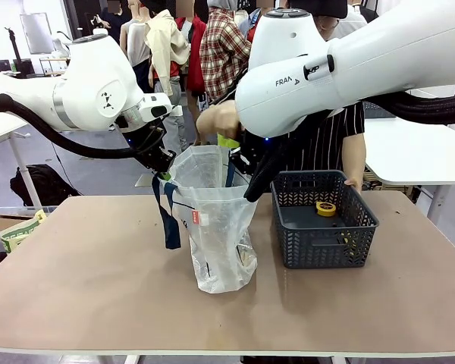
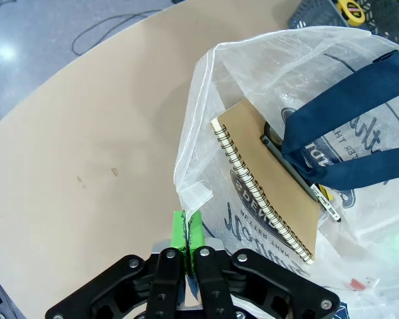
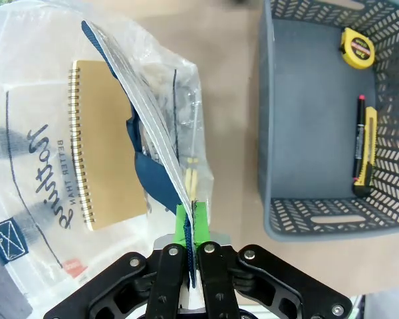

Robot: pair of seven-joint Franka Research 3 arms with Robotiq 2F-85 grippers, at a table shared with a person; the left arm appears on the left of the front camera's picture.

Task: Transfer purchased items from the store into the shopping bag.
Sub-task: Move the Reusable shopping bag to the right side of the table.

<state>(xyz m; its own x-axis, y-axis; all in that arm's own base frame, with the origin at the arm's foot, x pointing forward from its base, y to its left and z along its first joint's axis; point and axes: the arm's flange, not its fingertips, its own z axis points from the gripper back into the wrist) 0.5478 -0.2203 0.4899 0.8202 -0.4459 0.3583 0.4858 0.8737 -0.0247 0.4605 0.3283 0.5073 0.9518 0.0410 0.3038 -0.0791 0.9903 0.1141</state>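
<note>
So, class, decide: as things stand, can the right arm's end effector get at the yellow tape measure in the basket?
Probably not yet. The right end effector is shut on the rim of the shopping bag, so it must let go first. Otherwise the tape measure lies uncovered in the open-topped basket.

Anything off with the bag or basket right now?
Nothing spilled or damaged. One oddity: a navy strap handle of the shopping bag droops into the open mouth, across the notebook, where incoming items could snag on it.
</note>
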